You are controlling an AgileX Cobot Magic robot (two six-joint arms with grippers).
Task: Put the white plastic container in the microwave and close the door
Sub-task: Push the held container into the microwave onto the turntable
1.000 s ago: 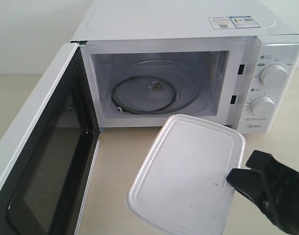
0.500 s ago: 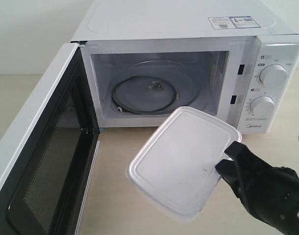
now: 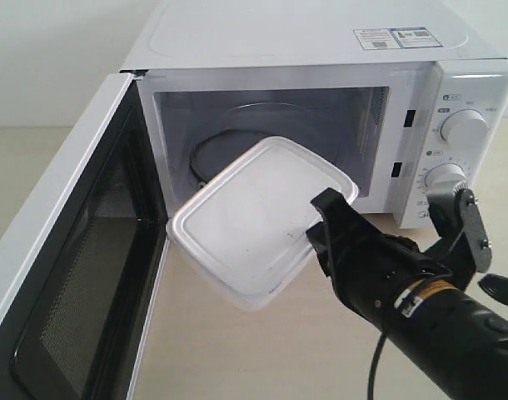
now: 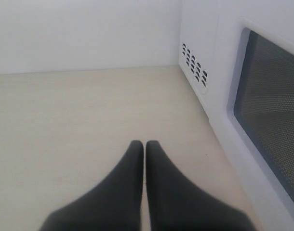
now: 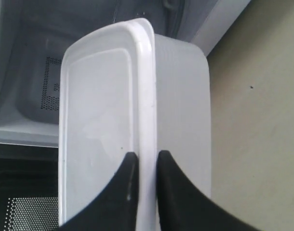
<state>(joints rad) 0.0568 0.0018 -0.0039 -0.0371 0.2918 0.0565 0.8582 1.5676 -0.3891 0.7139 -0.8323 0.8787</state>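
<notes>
**Container held at the microwave's mouth**

The right claw (image 3: pixel 319 223) pinches the rim of the white plastic container (image 3: pixel 254 217) and holds it tilted in the air. The container's far end is at the open front of the microwave (image 3: pixel 321 50), above the table (image 3: pixel 237 350). The door (image 3: pixel 62 250) stands wide open on the left. The left claw (image 4: pixel 144 144) is pressed together, holding nothing, near the door.
</notes>
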